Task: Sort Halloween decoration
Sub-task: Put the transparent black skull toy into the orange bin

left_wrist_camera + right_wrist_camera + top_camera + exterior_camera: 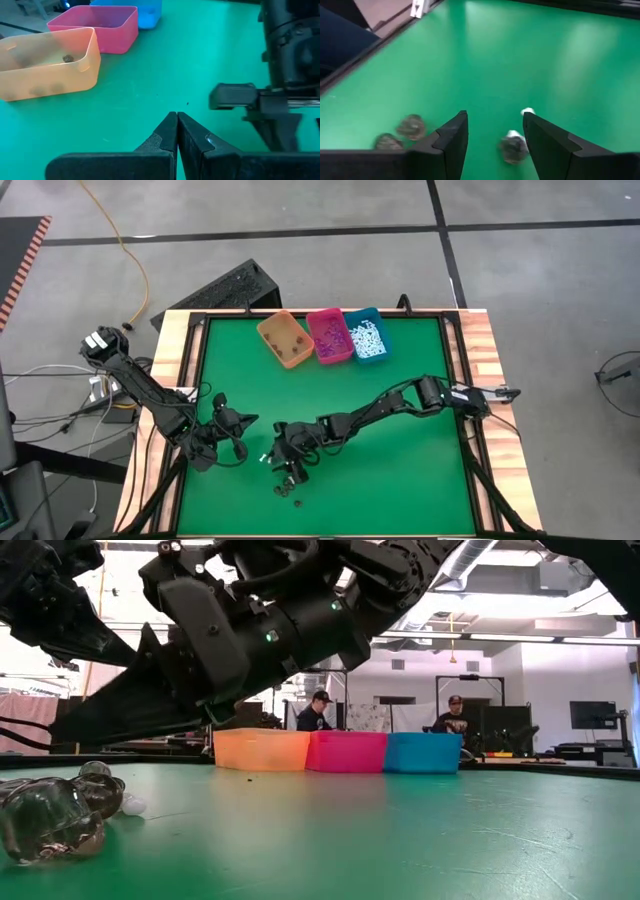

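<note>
Near the bottom centre of the overhead frame, the right gripper (492,140) hangs with fingers spread over tiny dark and white Halloween decoration pieces (514,146) loose on the green table (400,460). They look light, rigid and slippery; pinching one squarely across its middle seems best. The left gripper (177,131), pressed together, waits at lower left.
</note>
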You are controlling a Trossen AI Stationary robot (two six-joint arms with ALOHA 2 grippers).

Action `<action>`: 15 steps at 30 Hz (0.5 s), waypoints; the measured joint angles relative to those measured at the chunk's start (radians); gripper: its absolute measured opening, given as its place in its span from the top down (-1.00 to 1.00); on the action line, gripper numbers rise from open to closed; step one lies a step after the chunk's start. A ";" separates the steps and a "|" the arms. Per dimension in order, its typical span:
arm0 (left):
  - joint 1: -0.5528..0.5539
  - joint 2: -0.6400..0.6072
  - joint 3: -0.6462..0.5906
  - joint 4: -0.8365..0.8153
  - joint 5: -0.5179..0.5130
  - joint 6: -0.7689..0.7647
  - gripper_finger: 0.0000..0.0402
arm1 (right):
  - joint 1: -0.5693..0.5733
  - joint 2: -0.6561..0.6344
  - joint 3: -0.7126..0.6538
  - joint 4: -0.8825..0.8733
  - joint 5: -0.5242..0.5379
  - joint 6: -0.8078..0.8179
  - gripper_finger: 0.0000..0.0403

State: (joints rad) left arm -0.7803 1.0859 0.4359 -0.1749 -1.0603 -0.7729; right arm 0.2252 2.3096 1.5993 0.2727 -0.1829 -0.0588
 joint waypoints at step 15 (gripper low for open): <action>0.000 0.000 0.000 0.000 -0.031 -0.003 1.00 | -0.004 0.001 0.000 0.026 -0.006 -0.032 -0.08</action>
State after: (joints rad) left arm -0.7799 1.0859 0.4358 -0.1749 -1.0910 -0.7759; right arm 0.2215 2.3104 1.5993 0.2986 -0.1886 -0.0910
